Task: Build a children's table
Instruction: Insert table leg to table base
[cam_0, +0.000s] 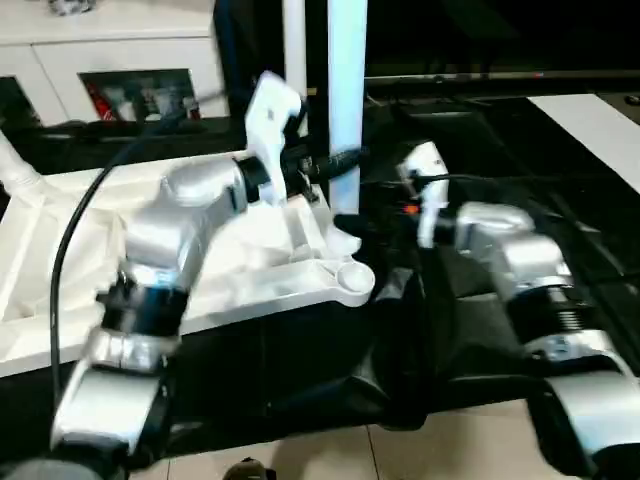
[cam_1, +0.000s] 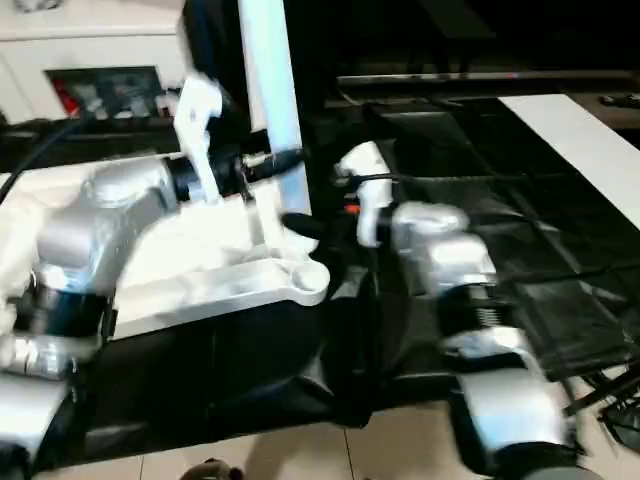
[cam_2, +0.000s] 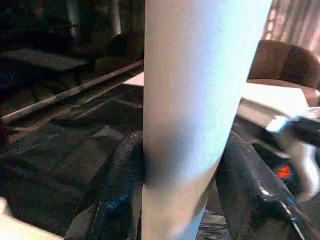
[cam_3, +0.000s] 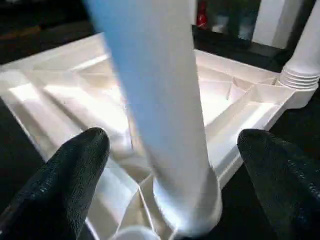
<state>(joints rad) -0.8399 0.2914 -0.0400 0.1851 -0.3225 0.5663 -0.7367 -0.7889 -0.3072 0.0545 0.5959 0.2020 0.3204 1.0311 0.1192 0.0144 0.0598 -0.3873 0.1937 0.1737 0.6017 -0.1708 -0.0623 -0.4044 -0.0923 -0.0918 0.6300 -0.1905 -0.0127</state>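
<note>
The white tabletop (cam_0: 60, 270) lies underside up on the black-draped work table, ribs showing. One white leg (cam_0: 347, 90) stands upright at its near right corner, just behind the round corner socket (cam_0: 355, 281). My left gripper (cam_0: 335, 163) reaches in from the left and is shut on this leg partway up; both black fingers (cam_2: 120, 185) press its sides. My right gripper (cam_3: 175, 145) is low by the leg's foot, open, with its fingers (cam_3: 75, 170) wide apart on either side and clear of the leg (cam_3: 165, 100).
A second leg (cam_3: 305, 45) stands in a far corner socket, and another (cam_0: 18, 175) rises at the tabletop's left end. White cabinets (cam_0: 120, 50) stand behind. A white board (cam_0: 590, 130) lies at the right. Tiled floor (cam_0: 450, 440) runs along the near edge.
</note>
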